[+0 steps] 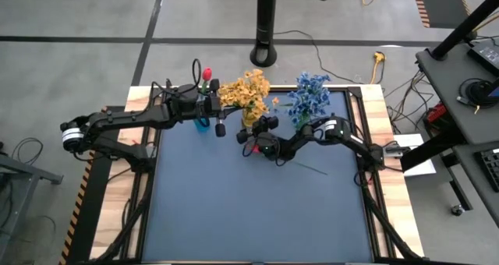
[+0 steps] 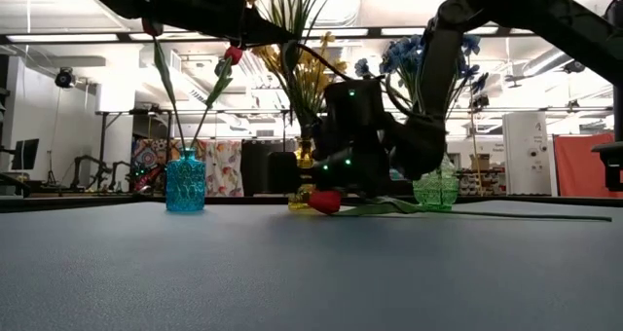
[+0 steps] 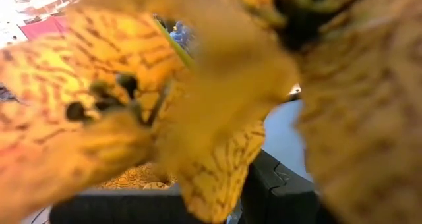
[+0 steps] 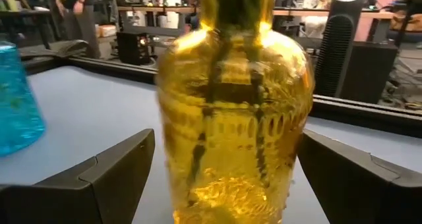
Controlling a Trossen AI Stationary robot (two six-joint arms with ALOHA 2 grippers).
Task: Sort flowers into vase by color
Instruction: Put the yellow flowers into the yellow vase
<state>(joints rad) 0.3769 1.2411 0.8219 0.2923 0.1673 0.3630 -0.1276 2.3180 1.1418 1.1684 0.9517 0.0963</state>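
The yellow sprigs [image 1: 245, 90] stand in a yellow glass vase [image 4: 231, 118]. The blue sprigs [image 1: 310, 93] stand in a green vase [image 2: 435, 190]. A red bud [image 1: 207, 74] rises from the blue vase [image 2: 185, 182]. Another red bud [image 2: 324, 202] lies on the mat, its stem [image 1: 312, 169] trailing toward the right. My right gripper [image 4: 231, 178] is open and low, with one finger on each side of the yellow vase. My left gripper [image 1: 218, 117] reaches in among the yellow blossoms [image 3: 198, 105], which fill its wrist view. My right gripper comes level at the yellow vase's belly [image 4: 198, 151], a finger [image 4: 112, 174] on either side. The vase stands upright on the mat. I cannot tell whether the fingers touch the glass.
The three vases stand in a row near the mat's far edge [image 1: 257, 90]. The near half of the blue mat [image 1: 249, 210] holds nothing but the lying stem. A black pole base [image 1: 265, 54] stands beyond the table.
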